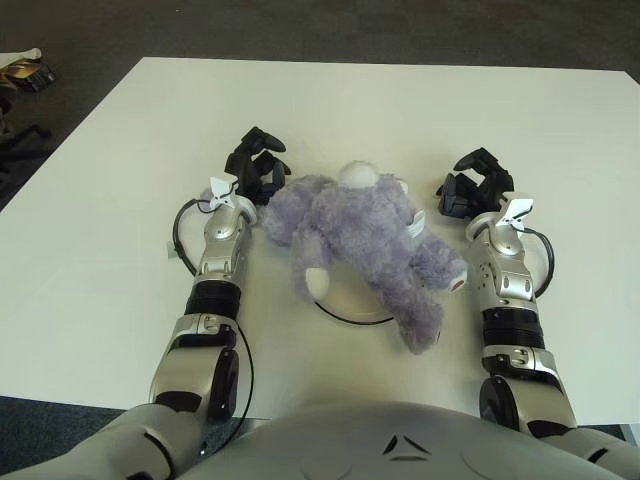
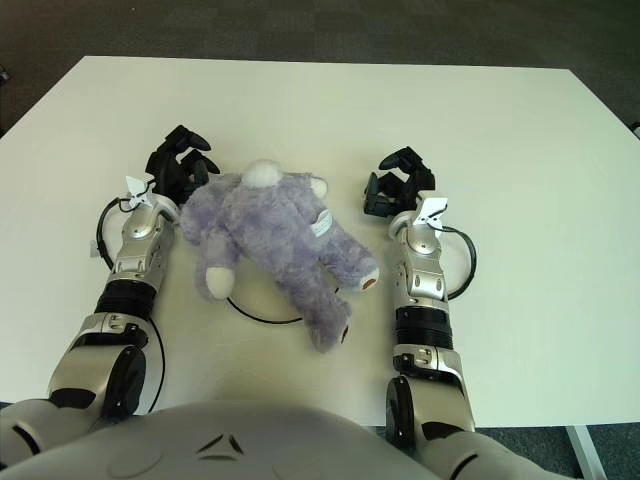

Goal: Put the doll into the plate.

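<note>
Both robot hands, left (image 1: pixel 257 165) and right (image 1: pixel 478 181), flank the doll (image 1: pixel 360 235), fingers loosely curled, empty.

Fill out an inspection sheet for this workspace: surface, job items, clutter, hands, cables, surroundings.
Surface: white rectangular table.
Job's things: fluffy purple plush doll lies over the white round plate; only the plate's near rim shows, and one leg reaches past it toward the right arm.
Clutter: nothing seen on the table.
Hands: left hand beside the doll's left side, close to or touching its fur, black fingers loosely curled, holding nothing. Right hand apart from the doll on its right, fingers loosely curled, holding nothing.
Cables: black cable loops at the left wrist and right wrist.
Surroundings: dark carpet floor; unidentified items at the far left edge.
</note>
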`<action>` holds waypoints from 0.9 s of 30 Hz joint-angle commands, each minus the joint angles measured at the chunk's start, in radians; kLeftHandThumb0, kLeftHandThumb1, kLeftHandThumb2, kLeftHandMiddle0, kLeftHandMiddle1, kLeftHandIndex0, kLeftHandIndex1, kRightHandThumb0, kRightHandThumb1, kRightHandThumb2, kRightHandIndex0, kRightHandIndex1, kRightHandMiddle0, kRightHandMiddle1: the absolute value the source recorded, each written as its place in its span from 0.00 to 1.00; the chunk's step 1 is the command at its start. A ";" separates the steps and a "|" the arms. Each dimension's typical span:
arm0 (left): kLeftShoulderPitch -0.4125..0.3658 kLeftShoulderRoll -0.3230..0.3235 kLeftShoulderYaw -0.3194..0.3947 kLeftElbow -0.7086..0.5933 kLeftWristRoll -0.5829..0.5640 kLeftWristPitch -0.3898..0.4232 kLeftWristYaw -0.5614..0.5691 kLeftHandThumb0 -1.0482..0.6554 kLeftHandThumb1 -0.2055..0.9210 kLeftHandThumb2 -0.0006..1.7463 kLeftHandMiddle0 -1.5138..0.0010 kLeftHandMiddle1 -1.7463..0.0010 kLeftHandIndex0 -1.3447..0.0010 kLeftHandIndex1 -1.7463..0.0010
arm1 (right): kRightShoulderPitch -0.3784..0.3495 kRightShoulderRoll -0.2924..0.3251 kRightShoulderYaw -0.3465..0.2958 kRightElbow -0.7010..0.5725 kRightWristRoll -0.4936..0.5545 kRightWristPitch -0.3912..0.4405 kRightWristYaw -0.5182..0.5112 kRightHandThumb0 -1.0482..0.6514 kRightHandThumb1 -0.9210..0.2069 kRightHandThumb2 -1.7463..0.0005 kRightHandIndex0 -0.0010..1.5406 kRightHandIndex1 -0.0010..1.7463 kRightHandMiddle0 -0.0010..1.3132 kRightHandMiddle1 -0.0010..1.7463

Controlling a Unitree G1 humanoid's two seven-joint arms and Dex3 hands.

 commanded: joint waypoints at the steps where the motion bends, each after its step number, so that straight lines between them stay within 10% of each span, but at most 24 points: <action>1: 0.051 -0.010 -0.011 0.015 0.012 0.042 0.009 0.61 0.36 0.84 0.61 0.00 0.57 0.00 | 0.026 0.008 -0.005 0.001 0.013 0.022 0.000 0.61 0.84 0.08 0.62 0.83 0.51 1.00; 27: 0.081 -0.026 -0.005 -0.086 0.003 0.093 0.027 0.61 0.35 0.84 0.60 0.00 0.56 0.00 | 0.051 0.019 0.008 -0.085 0.003 0.083 -0.018 0.61 0.83 0.07 0.60 0.88 0.50 1.00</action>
